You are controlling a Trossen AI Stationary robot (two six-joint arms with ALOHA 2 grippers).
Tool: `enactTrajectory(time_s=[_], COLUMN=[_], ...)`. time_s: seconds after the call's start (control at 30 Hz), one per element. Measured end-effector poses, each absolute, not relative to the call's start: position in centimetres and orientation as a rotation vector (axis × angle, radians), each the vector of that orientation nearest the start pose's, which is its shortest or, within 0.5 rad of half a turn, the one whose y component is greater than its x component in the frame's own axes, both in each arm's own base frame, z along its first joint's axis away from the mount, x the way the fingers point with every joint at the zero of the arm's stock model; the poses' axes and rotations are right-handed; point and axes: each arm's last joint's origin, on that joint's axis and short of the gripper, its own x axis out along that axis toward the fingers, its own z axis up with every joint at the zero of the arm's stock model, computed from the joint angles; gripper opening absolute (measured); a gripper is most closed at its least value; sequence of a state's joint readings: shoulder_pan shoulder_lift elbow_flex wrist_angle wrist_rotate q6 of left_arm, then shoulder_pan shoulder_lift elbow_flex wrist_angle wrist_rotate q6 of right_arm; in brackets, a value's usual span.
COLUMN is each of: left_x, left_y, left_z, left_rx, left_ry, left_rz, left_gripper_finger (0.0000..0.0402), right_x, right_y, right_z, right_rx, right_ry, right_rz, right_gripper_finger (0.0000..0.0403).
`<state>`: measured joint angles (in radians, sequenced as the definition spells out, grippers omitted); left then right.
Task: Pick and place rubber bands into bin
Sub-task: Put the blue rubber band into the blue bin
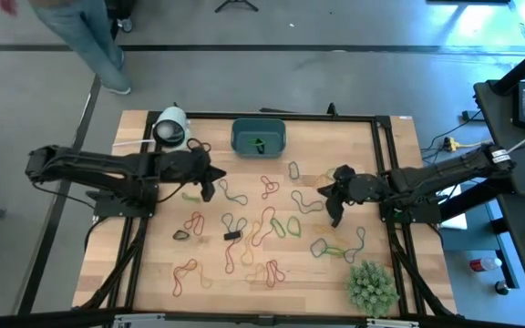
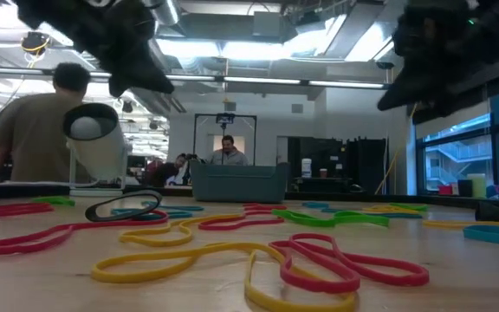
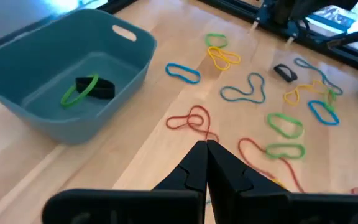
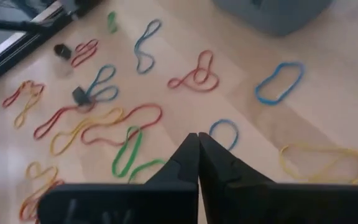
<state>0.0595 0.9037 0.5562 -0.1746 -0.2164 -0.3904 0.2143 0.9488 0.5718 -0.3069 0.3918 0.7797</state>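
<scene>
Both arms hang above the wooden table (image 1: 153,264) with nothing in their grasp. The left gripper (image 3: 205,163) has its fingers pressed flat together, empty, poised over the boards just short of a red looped band (image 3: 191,119). The right gripper (image 4: 197,157) is pinched tight too, empty as well, with a small blue band (image 4: 224,134) just beyond its tips. The bin (image 1: 259,137) sits at the far edge of the table, between the two arms, and it already holds a green band (image 3: 78,91) lying across a dark one. Dozens of rubber bands (image 1: 272,223) are scattered across the middle of the table, many overlapping. The risk from here looks plain: closed fingers coming straight down would only push a flat band along the wood rather than catch it. And where loops cross, a grab could drag up a neighbour that drops off short of the bin. The spiky green plant (image 1: 372,287) sits near the right arm's side, well clear for now
</scene>
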Motion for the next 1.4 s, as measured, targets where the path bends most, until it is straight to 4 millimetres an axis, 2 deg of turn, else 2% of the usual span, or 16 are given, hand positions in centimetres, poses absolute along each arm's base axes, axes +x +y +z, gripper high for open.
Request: enactTrajectory(time_s=[0.1,0.3,0.5,0.6,0.73,0.93,1.1,1.4], left_x=[17.9,16.1,15.1,14.7,14.4,14.4,14.4,14.4], left_y=[1.7,1.6,1.5,1.5,1.4,1.3,1.3,1.3], left_z=[23.1,22.4,22.4,22.1,21.9,22.0,21.9,21.9], left_rx=[-0.299,-0.185,-0.152,-0.150,-0.154,-0.165,-0.169,-0.169], left_ry=[0.456,0.436,0.395,0.390,0.393,0.386,0.390,0.395], left_rz=[0.356,0.322,0.303,0.303,0.287,0.243,0.227,0.228], left_gripper_finger=[0.0001,0.0001,0.0001,0.0002,0.0002,0.0002,0.0002,0.0002], right_x=[20.0,24.3,27.6,29.1,30.3,31.1,31.8,32.7], right_y=[2.5,1.0,-1.4,-2.8,-4.6,-6.4,-7.3,-8.3], right_z=[23.4,25.3,25.3,24.7,23.0,20.4,19.2,17.2], right_rx=[0.528,0.507,0.529,0.570,0.636,0.684,0.697,0.736], right_ry=[0.601,0.729,0.952,1.017,1.076,1.140,1.129,1.128], right_rz=[-0.472,-0.601,-0.808,-0.881,-0.908,-0.976,-0.990,-0.992], right_gripper_finger=[0.0001,0.0001,0.0000,0.0006,0.0034,0.0087,0.0122,0.0125])
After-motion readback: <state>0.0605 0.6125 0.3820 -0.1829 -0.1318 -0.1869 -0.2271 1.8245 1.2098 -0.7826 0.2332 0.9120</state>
